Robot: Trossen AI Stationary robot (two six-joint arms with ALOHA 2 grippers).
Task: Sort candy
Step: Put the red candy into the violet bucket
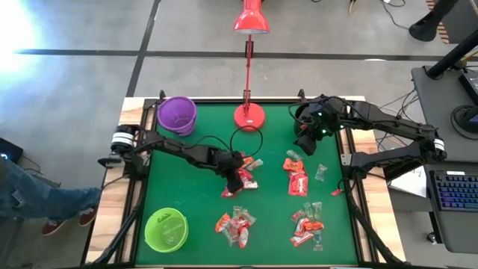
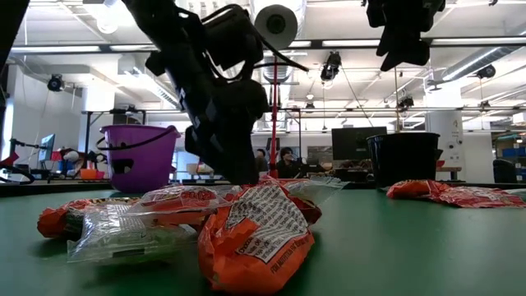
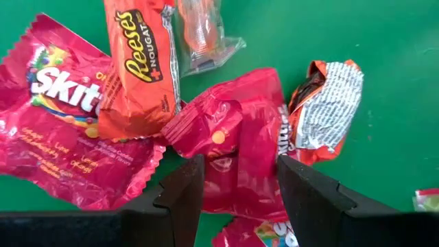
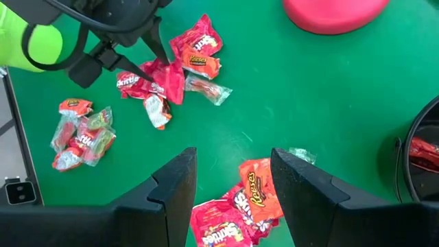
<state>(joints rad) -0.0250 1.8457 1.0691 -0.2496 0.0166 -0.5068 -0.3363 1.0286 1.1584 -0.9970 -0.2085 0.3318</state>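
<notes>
The left gripper (image 1: 237, 178) stood low over the central cluster of candy (image 1: 244, 173) near the middle of the green table (image 1: 194, 194), its fingers apart and straddling a crumpled red Skittles packet (image 3: 236, 140), evidently positioned to close on that one piece and not on its neighbours; an orange Reese's wrapper (image 3: 137, 62) lay overlapping a larger Skittles bag (image 3: 55, 130) at the packet's ten o'clock in the wrist view, and an orange-and-white wrapper (image 3: 328, 110) lay touching it at about two o'clock, so a clean single pick appeared difficult; whether the fingertips had reached the table surface could not be confirmed from these views. The right gripper (image 1: 306, 134) hovered raised at about one o'clock from table centre, jaws apart and holding nothing, apparently waiting clear of the left arm's work. Further candy lay in separate groups at three, five and six o'clock; a purple bucket (image 1: 176, 115) stood at eleven o'clock and a green bucket (image 1: 166, 229) at seven o'clock, presumably as sorting receptacles; a black container (image 4: 420, 158) holding some red wrappers stood near the right arm; the red lamp base (image 1: 249, 116) occupied twelve o'clock.
</notes>
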